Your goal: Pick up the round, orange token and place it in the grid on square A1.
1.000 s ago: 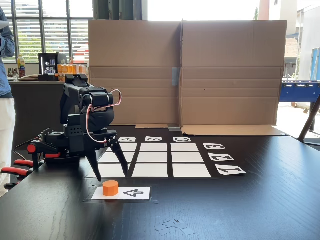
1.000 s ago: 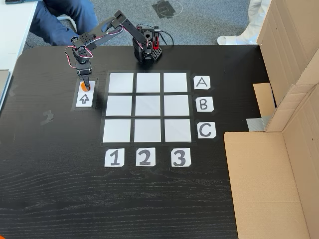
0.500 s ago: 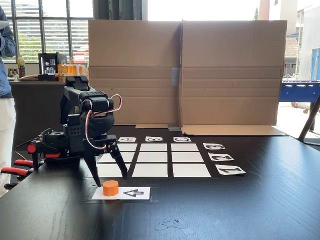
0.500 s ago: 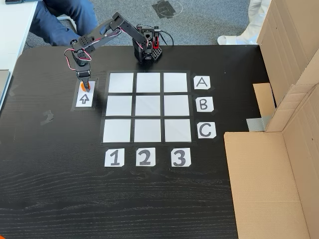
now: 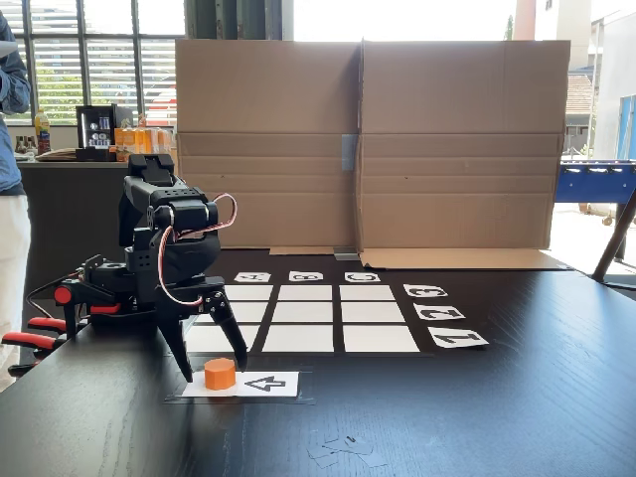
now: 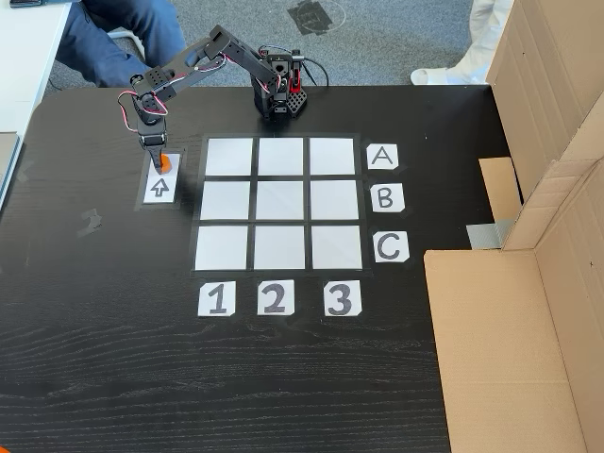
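- Black wood-grain table (image 5: 477, 407) carries the whole setup; the arm's base (image 6: 280, 94) sits at the far edge in the high fixed view.
- The round, orange token (image 5: 220, 374) stands upright on the end of a white arrow card (image 5: 260, 384), to the left of the printed arrow in the low fixed view. In the high fixed view the token (image 6: 164, 162) shows as an orange round at the far end of the same card (image 6: 159, 185), only its left side covered by the finger.
- Pincer (image 5: 214, 367) is spread wide, one finger each side of the token, tips down near the table. It has hold of nothing; a clear gap shows between the left finger (image 5: 179, 350) and the token. Whether the right finger touches the token I cannot tell.
- In the high fixed view the pincer (image 6: 159, 160) sits a little to the left of the token, overlapping its left side.
- The grid (image 6: 279, 203) lies just right of the arrow card in the high view, nine white cells, all bare.
- Square A1 (image 6: 229, 157), the cell in row A and column 1, is the one closest to the token, a black gap between them.
- Letter cards A, B, C (image 6: 381, 157) run along the grid's right side, number cards 1, 2, 3 (image 6: 216, 298) along its near side.
- Cardboard wall (image 5: 368, 144) stands behind the grid in the low view.
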